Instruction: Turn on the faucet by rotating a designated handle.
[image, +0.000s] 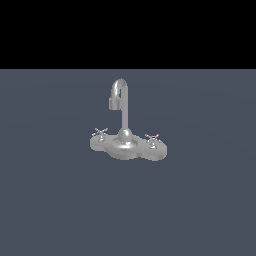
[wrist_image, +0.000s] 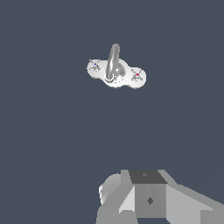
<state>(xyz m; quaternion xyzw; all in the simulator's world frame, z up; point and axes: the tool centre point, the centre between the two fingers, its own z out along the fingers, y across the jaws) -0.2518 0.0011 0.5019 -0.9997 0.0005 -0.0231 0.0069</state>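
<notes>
Where the exterior view is considered, the faucet (image: 124, 140) is seen upright on the grey surface (image: 50, 200), its handle (image: 100, 133) set at the exterior view's left of the spout and the red-dotted knob (image: 152, 138) at the right. Under the wrist view, the faucet (wrist_image: 115, 70) is observed well apart from the arm housing (wrist_image: 148, 199); the end effector's fingers are not shown, so their state cannot be told.

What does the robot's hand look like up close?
Only the wrist view shows it. The robot's blocky hand is made of flat, angular panels in light and mid grey, with a darker grey top face. A small dark diamond mark sits on its front. No cables show, and its fingers are out of view.
</notes>
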